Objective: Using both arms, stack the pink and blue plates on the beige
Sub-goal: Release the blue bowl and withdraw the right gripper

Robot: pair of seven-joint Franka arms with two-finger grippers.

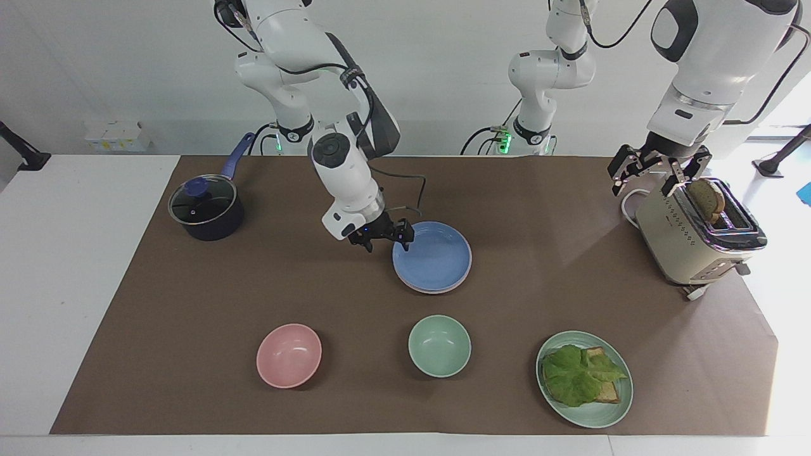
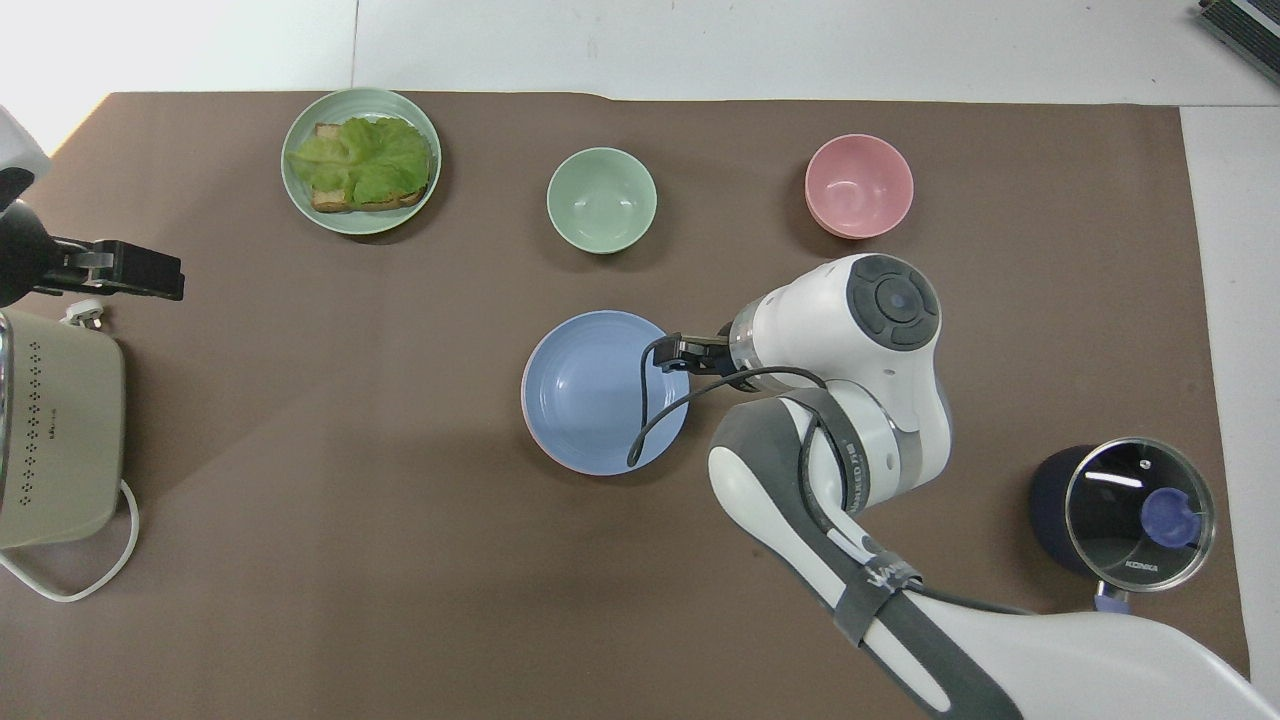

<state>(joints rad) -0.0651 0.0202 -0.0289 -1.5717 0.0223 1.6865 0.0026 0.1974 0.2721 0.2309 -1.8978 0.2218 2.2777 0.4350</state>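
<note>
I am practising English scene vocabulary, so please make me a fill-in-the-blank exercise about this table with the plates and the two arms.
1. The blue plate lies on top of a ____ plate whose rim shows beneath it.
2. The right end effector is beside the blue plate with its fingers ____.
3. The left end effector waits over the ____, which holds a slice of bread.
4. The green plate carries bread and ____.

Missing words: pink; open; toaster; lettuce
</note>
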